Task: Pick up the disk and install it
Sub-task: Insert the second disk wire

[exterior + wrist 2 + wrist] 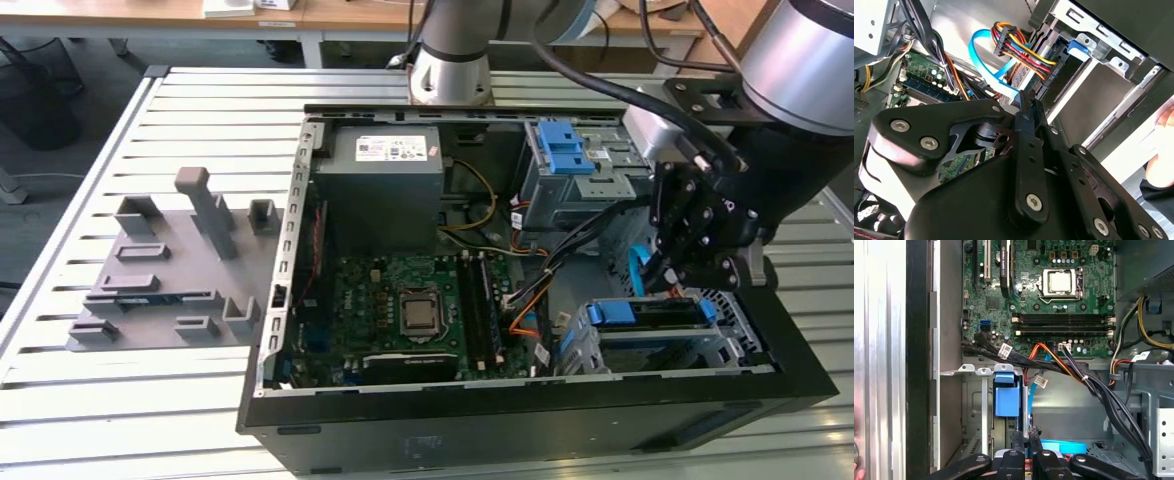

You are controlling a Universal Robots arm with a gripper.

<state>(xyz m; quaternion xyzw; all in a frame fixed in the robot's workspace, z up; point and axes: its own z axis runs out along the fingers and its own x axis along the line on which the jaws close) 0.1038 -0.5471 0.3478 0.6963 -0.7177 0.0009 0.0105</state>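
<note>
On the desk, exterior view: an open black computer case lies on its side, motherboard facing up
Desk: pale slatted metal; a grey fixture with upright posts stands beside the case on the exterior view's left
Room: wooden tables and grey floor beyond the far edge
Arm: reaches down into the case on the exterior view's right, the pincer among the metal drive bays, near a blue latch
Second wrist view, pincer: fingers drawn together at the tips, nothing seen between them
Disk: the disk appears to sit in the metal bay just beyond the fingertips, largely hidden by a bundle of coloured wires and a light blue ribbon cable
Edge: a person's hand shows outside the case
First wrist view, pincer: tips close together, just beside a blue latch on the bay
Board: the motherboard lies beyond, black cables crossing it
</note>
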